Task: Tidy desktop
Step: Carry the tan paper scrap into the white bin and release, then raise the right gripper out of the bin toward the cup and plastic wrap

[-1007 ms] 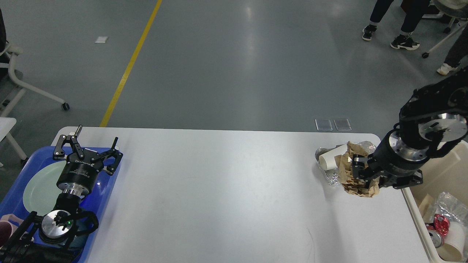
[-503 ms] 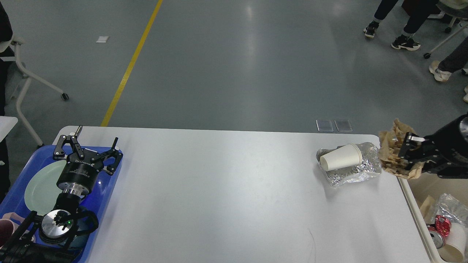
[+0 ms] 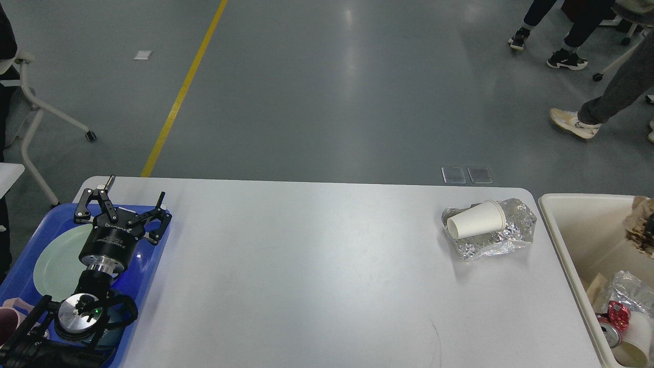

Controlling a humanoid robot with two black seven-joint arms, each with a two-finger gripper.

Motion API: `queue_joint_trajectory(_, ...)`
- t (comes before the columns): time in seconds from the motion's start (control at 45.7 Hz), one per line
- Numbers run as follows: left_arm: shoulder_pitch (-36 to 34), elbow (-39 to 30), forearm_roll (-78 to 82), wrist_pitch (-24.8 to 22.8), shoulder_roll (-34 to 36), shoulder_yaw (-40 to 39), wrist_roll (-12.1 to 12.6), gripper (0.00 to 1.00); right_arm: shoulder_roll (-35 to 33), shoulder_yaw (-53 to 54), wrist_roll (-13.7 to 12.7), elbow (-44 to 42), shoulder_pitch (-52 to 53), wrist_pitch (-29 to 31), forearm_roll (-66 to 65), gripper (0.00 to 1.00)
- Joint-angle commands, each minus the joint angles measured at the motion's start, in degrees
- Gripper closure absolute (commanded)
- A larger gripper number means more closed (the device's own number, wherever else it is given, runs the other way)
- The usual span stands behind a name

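Note:
The white desktop [image 3: 306, 266] spans the view. A white paper cup [image 3: 477, 225] lies on its side on a crumpled sheet of silver foil [image 3: 513, 237] near the far right corner. My left gripper [image 3: 122, 209] is open and empty above the blue tray [image 3: 153, 255] at the left end. Of my right arm, only a dark sliver shows at the right edge, beside crumpled brown paper [image 3: 637, 225] above the beige bin [image 3: 564, 230]. Its fingers cannot be made out.
The tray holds a pale green plate [image 3: 53, 260] and a pink cup [image 3: 7, 319]. The bin holds foil [image 3: 626, 289], a red can [image 3: 615, 314] and a paper cup [image 3: 636, 340]. People's legs [image 3: 603, 102] and a chair [image 3: 30, 107] stand on the floor beyond.
My right arm lifted the brown paper off the cup and foil and carried it right, over the bin, almost out of view. The left arm has not moved.

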Motion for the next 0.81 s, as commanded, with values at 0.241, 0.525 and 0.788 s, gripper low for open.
queue_joint_trajectory(0.241, 0.0, 0.0, 0.0, 0.0, 0.0, 0.0, -0.1, 0.03, 14.5, 17.6, -1.2, -38.8, -41.2, -9.5, 0.3, 1.00)
queue_joint_trajectory(0.525, 0.0, 0.0, 0.0, 0.0, 0.0, 0.0, -0.1, 0.03, 20.8, 19.7, -2.7, -45.6, -50.7, -14.2, 0.4, 1.00)
queue_joint_trajectory(0.788, 0.0, 0.0, 0.0, -0.1, 0.0, 0.0, 0.0, 0.03, 21.1, 19.4, -2.5, -45.3, -51.8, -15.8, 0.2, 0.37)
